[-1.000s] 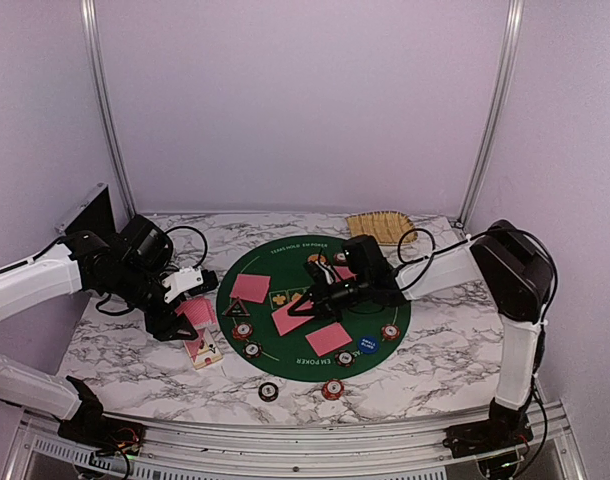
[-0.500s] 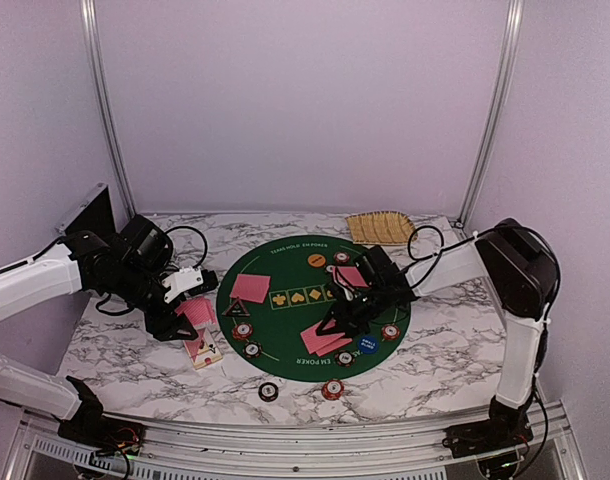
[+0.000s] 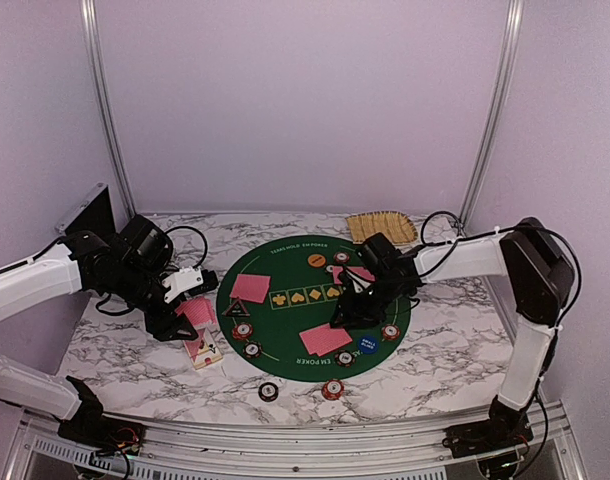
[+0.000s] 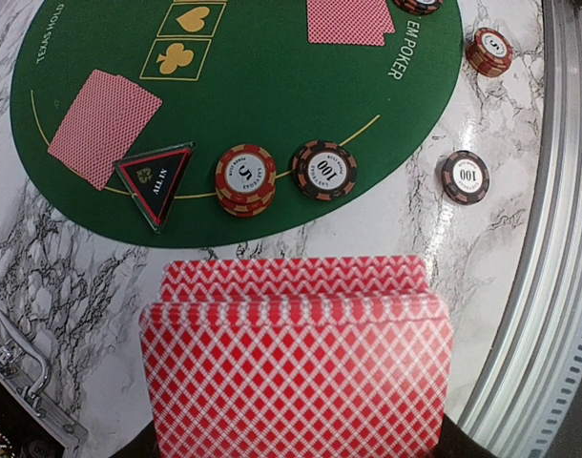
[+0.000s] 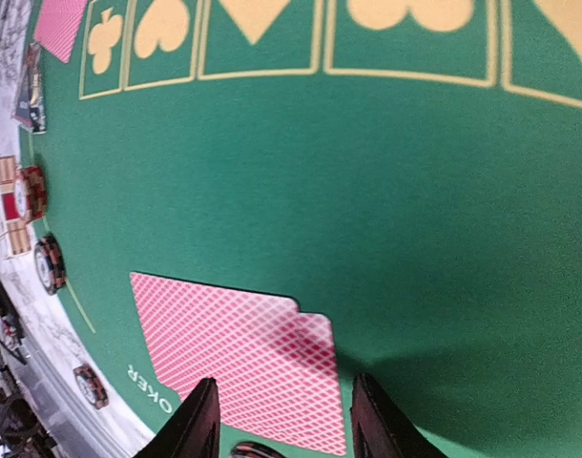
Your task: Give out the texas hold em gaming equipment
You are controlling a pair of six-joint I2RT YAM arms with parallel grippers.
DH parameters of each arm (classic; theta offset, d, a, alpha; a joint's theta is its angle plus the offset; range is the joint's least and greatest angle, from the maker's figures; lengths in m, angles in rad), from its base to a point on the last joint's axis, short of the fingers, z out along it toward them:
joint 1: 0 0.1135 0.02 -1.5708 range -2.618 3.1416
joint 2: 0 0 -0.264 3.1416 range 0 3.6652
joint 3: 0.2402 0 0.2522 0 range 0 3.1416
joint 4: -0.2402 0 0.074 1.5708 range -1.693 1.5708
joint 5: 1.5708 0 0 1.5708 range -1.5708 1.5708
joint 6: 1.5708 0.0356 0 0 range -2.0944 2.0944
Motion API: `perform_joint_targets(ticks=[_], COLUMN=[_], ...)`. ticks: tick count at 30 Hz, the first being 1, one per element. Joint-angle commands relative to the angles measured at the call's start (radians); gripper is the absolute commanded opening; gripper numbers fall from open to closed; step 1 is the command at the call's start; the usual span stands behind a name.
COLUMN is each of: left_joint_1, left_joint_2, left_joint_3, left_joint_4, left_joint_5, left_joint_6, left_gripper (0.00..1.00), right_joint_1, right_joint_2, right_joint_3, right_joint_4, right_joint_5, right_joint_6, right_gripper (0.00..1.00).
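Release done: my right tool [image 5: 283, 420] has spread apart, leaving a second card [image 5: 239, 353] on the green mat's [image 3: 290, 322] near side, while my left tool [image 3: 185, 308] clamps the deck [image 4: 296, 363].

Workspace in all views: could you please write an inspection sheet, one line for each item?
Surface: marble table, round green mat on it.
Job's things: face-down cards, chips, orange button, blue button, triangle button on mat; more chips on table.
Clutter: woven tray at far edge.
Grippers: left gripper shut on deck; right gripper open over a card.
Cables: black cables loop beside both arms.
Surroundings: lilac walls, metal posts.
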Motion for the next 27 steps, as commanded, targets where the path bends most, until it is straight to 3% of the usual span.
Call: perform_joint_targets(ticks=[1,6,15,27], left_joint_1=[0.002,0.002,0.002,0.002], left_joint_2=[-0.026,-0.025,-0.023,-0.021], left_joint_3=[0.009,0.008,0.016,0.016], left_joint_4=[0.007,0.006,0.0,0.0], left_joint_5=[0.024,0.025,0.022,0.025], left_joint_6=[0.006,0.006,0.004,0.007], left_gripper=[0.0,0.0,0.0,0.0], right_joint_1=[0.003,0.052,0.149,0.165], right_joint_2=[-0.045,-0.025,0.162,0.164], right_joint_3=[0.064,0.142,0.325,0.219], right_joint_4=[-0.118,-0.098,-0.074,0.0], right_joint_5=[0.166,0.175,0.151,0.152], right_joint_6=[-0.044,-0.043,-0.052,-0.029], right_gripper=[0.46,0.5,0.52,0.51])
